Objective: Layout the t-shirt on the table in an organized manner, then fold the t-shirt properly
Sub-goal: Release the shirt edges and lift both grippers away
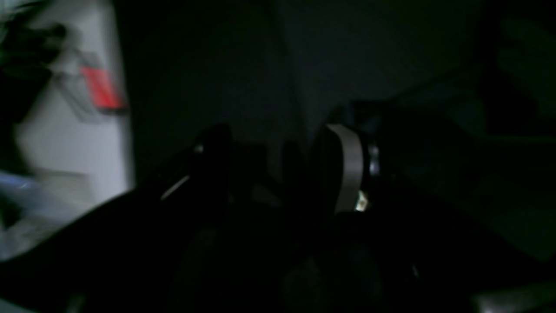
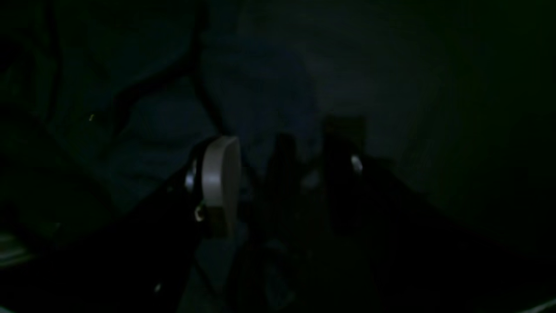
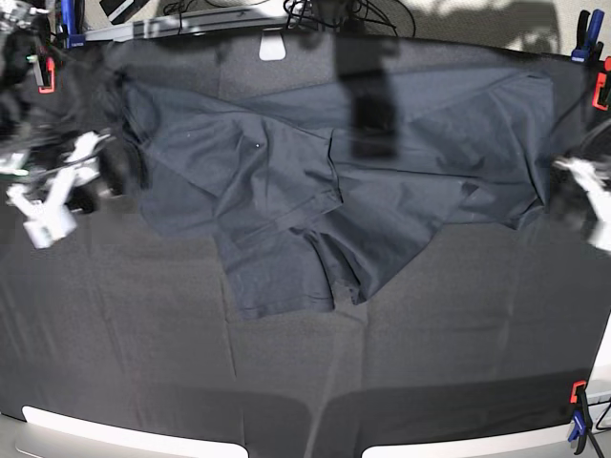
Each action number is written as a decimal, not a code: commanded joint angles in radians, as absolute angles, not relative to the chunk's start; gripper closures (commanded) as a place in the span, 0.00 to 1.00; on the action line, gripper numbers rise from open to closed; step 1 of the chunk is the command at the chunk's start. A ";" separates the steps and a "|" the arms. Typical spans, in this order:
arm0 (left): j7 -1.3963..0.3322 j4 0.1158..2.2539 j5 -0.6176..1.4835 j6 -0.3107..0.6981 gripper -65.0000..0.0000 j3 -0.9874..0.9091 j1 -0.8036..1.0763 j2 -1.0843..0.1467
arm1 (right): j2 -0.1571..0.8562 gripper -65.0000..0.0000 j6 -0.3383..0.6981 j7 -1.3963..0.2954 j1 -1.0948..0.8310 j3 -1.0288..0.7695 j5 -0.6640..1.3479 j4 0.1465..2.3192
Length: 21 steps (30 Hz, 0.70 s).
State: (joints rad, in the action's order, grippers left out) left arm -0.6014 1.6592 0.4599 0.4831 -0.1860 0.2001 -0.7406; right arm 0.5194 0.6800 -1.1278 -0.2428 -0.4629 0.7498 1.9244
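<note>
The dark slate-blue t-shirt (image 3: 315, 191) lies rumpled across the far half of the table (image 3: 143, 324), with one part reaching toward the middle. In the base view my right gripper (image 3: 86, 153) is blurred at the shirt's left edge, and my left gripper (image 3: 578, 176) is blurred at its right edge. The left wrist view is very dark: my left gripper (image 1: 278, 134) has its fingers apart with nothing seen between them. In the right wrist view my right gripper (image 2: 284, 134) also stands open over dim bluish cloth (image 2: 260, 87).
Clamps grip the table's edges: blue (image 3: 69, 21) and red (image 3: 46, 74) at far left, blue (image 3: 584, 38) and red (image 3: 601, 91) at far right, one (image 3: 578, 420) at front right. A dark shadow falls across the far middle. A pale rim (image 3: 124, 434) runs along the front.
</note>
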 commanded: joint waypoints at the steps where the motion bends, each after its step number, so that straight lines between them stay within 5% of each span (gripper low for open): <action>1: -0.581 1.640 0.467 0.492 0.53 -0.148 0.162 -0.760 | 0.540 0.54 0.664 -1.114 -0.230 -0.456 0.754 1.937; 13: -0.528 1.276 0.316 0.502 0.53 0.233 -0.122 -0.760 | 0.540 0.54 0.643 -1.097 -0.230 -0.425 0.691 1.937; 16: -0.570 1.258 0.326 0.600 0.53 0.273 -0.127 -0.760 | 0.540 0.54 0.643 -1.089 -0.230 -0.425 0.690 1.937; 18: -0.611 1.261 0.382 0.649 0.64 0.282 -0.128 -0.760 | 0.540 0.54 0.643 -1.076 -0.230 -0.425 0.687 1.937; 21: -0.674 1.282 0.485 0.670 0.93 0.282 -0.128 -0.764 | 0.539 0.54 0.643 -1.053 -0.230 -0.425 0.686 1.937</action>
State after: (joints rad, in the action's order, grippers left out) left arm -0.6701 1.2705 0.4763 0.6525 0.2825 -0.1219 -0.7464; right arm 0.5209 0.6468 -1.0794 -0.2409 -0.4187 0.6800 1.9244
